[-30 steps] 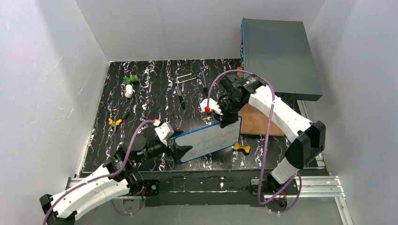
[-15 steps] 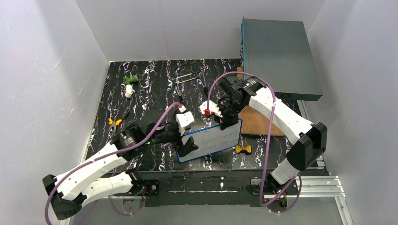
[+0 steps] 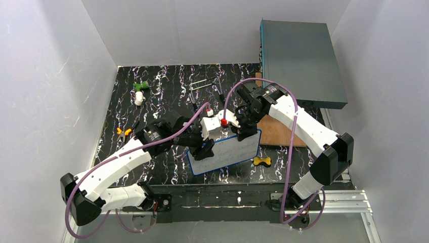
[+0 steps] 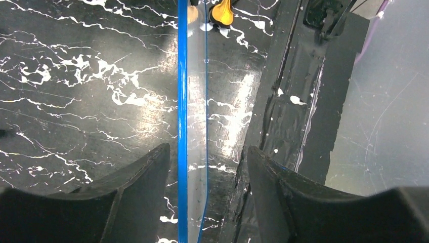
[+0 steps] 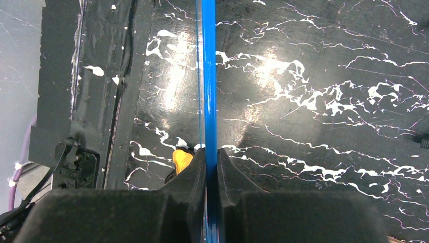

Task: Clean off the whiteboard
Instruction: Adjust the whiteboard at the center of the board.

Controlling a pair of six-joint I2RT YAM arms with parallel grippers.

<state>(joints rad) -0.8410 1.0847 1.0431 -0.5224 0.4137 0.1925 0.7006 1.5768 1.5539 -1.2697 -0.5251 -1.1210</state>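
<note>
The whiteboard (image 3: 230, 152) has a blue frame and faint writing, and stands tilted on the black marbled table. My right gripper (image 3: 243, 132) is shut on its top right edge; in the right wrist view the fingers (image 5: 195, 174) pinch the blue frame (image 5: 209, 91). My left gripper (image 3: 205, 148) is open at the board's left end. In the left wrist view the board's edge (image 4: 189, 101) runs between the spread fingers (image 4: 144, 177) without touching them, nearer the left one.
A large grey-teal box (image 3: 301, 58) stands at the back right, with a brown board (image 3: 281, 129) in front of it. A yellow object (image 3: 261, 161) lies by the whiteboard's lower right corner. A green-white part (image 3: 139, 91), orange pliers (image 3: 123, 132) and thin tools (image 3: 195, 101) lie at the left and back.
My left arm has turned its open gripper and moved it a little sideways, keeping it at the board's left end. The right gripper has kept its hold.
</note>
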